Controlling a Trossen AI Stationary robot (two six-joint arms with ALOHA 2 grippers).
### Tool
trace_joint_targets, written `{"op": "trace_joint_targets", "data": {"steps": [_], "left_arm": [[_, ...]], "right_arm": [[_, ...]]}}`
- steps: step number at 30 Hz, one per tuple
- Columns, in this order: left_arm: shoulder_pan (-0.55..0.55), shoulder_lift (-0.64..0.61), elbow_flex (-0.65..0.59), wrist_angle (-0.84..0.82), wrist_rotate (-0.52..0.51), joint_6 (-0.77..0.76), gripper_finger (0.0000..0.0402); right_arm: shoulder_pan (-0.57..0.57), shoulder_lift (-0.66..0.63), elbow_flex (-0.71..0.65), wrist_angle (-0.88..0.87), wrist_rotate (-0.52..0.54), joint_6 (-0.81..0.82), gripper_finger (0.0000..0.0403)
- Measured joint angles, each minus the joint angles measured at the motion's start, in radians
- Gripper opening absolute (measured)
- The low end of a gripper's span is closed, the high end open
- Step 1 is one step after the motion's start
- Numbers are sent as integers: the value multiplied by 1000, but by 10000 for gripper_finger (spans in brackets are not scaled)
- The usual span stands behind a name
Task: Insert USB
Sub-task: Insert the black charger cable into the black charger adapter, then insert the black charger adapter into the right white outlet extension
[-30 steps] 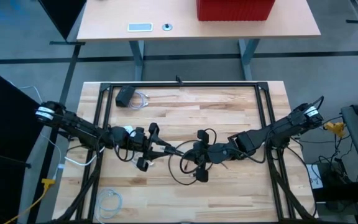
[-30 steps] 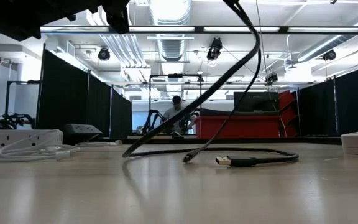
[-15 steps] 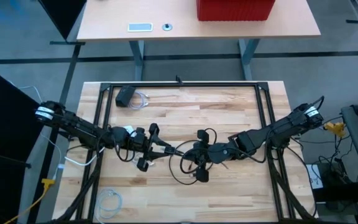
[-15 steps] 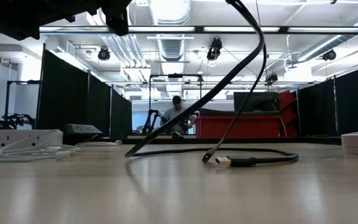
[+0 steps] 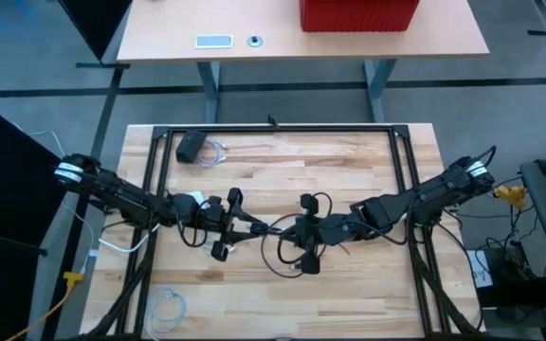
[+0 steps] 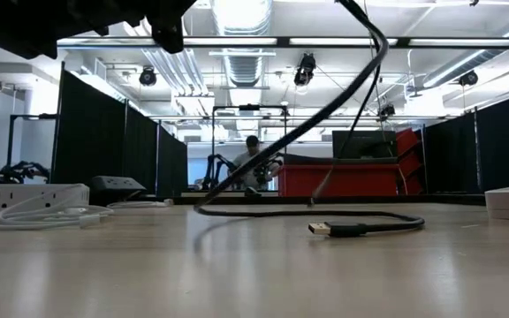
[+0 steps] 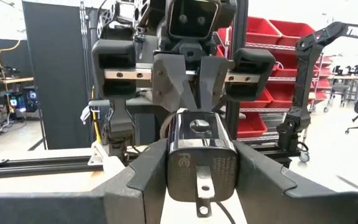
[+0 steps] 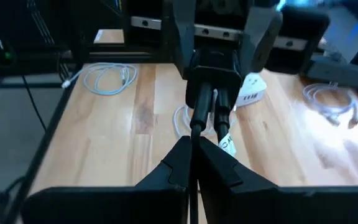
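Right at the middle of the wooden table [image 5: 349, 170] the two arms meet nose to nose, and the business sits between them. A black USB charger block [image 7: 199, 155] is clamped in the left gripper [image 5: 245, 225], its prongs facing that arm's wrist camera and its far end turned toward the other arm. Opposite it, the right gripper [image 5: 287, 230] is pinched closed on a black USB cable [image 5: 278, 254] near one end; from the right wrist view the cable runs straight out from between the closed fingers [image 8: 213, 163] and up to the block held by the left gripper [image 8: 215, 59], though I cannot tell whether the plug is seated in it.

From the grip the cable drops in a loop onto the boards below the grippers. At table level its free end, a USB plug [image 6: 327, 229] with a bare metal tip, lies flat on the wood, while the rest of the cable arcs up out of view.

Farther out, a white power strip [image 6: 26, 195] with a coiled white cable [image 6: 47, 215] rests at the left, a small black adapter [image 5: 191, 145] lies near the far left corner, and another white coil [image 5: 167, 305] sits at the near left edge. Beyond the table stands a desk carrying a red bin [image 5: 358, 13].
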Motion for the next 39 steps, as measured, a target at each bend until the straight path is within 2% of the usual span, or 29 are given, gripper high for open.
{"op": "trace_joint_targets", "data": {"steps": [4,9,13,17,21,24,28,32,34,37,39], "left_arm": [[0,0,1,-2,-7,-8,147],[0,0,-19,17,-89,-13,147],[14,13,-58,106,-110,-88,147],[33,84,-66,190,-114,-190,147],[54,193,-33,276,-117,-282,147],[65,265,-6,280,-116,-319,147],[68,305,-2,306,-113,-311,147],[67,273,-10,320,-96,-256,147],[68,232,-16,308,-95,-230,147],[75,156,-22,262,-87,-182,147],[83,91,-25,228,-91,-140,147]], "right_arm": [[11,0,0,-40,-8,-72,66],[30,-16,0,-117,-8,-143,156],[65,-42,18,-220,-7,-248,214],[77,-52,35,-224,23,-418,249],[56,-36,33,-181,68,-631,270],[38,-25,32,-171,130,-757,281],[38,-35,38,-256,358,-848,291],[33,-45,40,-407,541,-882,298],[31,-45,39,-420,524,-795,297],[30,-47,40,-424,342,-621,293],[44,-46,39,-443,306,-597,289]]}}
